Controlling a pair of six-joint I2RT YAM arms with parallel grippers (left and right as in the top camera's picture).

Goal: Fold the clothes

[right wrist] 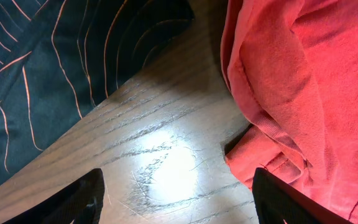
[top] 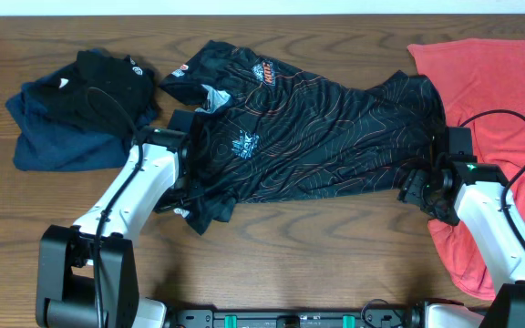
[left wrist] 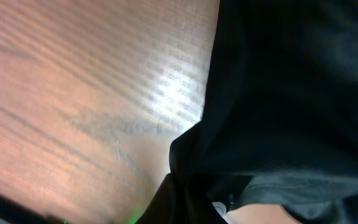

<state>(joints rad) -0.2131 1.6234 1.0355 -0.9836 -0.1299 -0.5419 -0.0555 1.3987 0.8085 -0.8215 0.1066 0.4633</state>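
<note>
On the table (top: 317, 251), the black jersey (top: 317, 128) lies unfolded; left gripper (top: 182, 189) pinches its edge, right gripper (right wrist: 179, 202) hangs wide, coral garment (top: 499, 82) untouched.

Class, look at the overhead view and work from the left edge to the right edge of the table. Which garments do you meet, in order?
Pile of dark navy and black clothes → black jersey with orange contour lines → coral-red garment.

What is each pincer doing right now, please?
Left pincer: closed, pinching the black jersey.
Right pincer: open, holding nothing, above the table.
</note>
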